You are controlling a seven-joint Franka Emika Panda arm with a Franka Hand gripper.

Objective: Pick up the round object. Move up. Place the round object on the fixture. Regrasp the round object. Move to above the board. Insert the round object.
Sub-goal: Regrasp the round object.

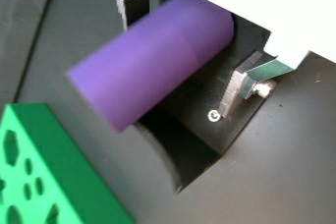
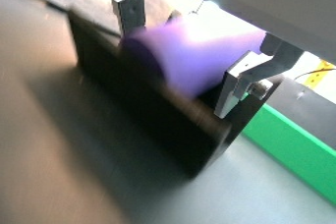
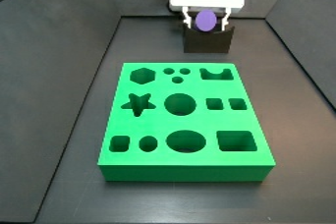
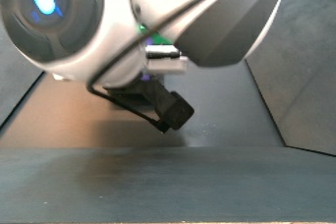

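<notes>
The purple round object (image 1: 147,63) lies on its side in the notch of the dark fixture (image 1: 197,144), one flat end facing a side camera. My gripper (image 1: 184,43) straddles it, with silver fingers (image 1: 241,88) on either side and a dark gap showing beside the peg, so the jaws stand open. Another wrist view shows the same: peg (image 2: 197,51), fixture (image 2: 144,110), gripper (image 2: 184,46). In a side view the gripper (image 3: 207,20) sits over the peg (image 3: 207,18) on the fixture (image 3: 206,41), behind the green board (image 3: 184,120).
The board's edge shows close to the fixture in both wrist views (image 1: 39,179) (image 2: 296,140). Dark enclosure walls (image 3: 296,61) flank the floor. In a side view the arm's body (image 4: 79,22) fills the picture above the fixture (image 4: 157,105).
</notes>
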